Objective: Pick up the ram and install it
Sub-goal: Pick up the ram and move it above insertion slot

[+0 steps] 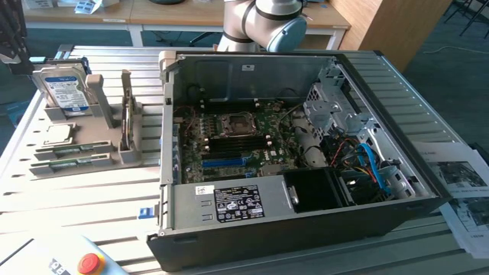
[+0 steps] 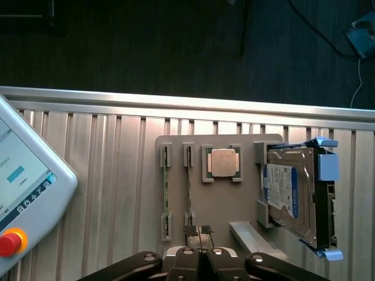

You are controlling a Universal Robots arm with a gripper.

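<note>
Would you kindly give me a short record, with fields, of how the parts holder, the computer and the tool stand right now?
tool: black two-fingered tool, shut, nothing held, poised over the holder's edge
ram: long thin green ram stick seated in a holder slot, one end nearest the tool
second stick: matching green stick in the neighbouring slot
holder: flat grey plastic holder on the slatted metal table
other parts: square silver processor chip and silver-and-blue hard drive, both in the holder
computer: open black computer case, green motherboard exposed
</note>
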